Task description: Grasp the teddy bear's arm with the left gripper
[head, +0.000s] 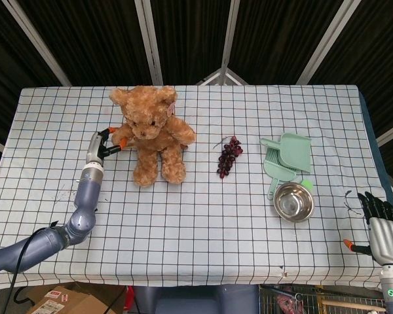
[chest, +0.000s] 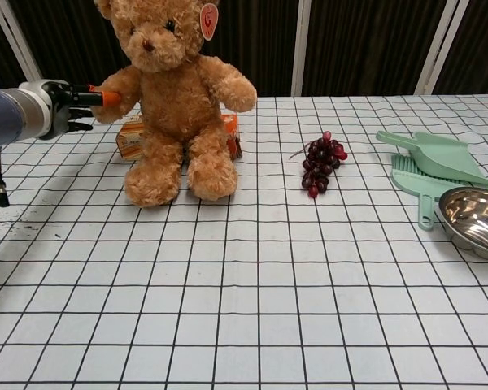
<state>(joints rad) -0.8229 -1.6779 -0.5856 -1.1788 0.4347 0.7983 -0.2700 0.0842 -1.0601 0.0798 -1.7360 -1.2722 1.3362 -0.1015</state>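
A brown teddy bear (head: 152,134) (chest: 174,97) sits upright at the back left of the checked table, a round tag on its ear. My left hand (head: 103,145) (chest: 71,106) is at the bear's outstretched arm (chest: 118,91), and its orange-tipped fingers (chest: 107,98) pinch the paw end. My right hand (head: 378,220) hangs off the table's front right corner with fingers apart, holding nothing; the chest view does not show it.
An orange box (chest: 133,140) stands behind the bear's legs. A bunch of dark grapes (head: 227,157) (chest: 320,162) lies mid-table. A green dustpan and brush (head: 285,159) (chest: 429,165) and a steel bowl (head: 293,201) (chest: 475,219) are to the right.
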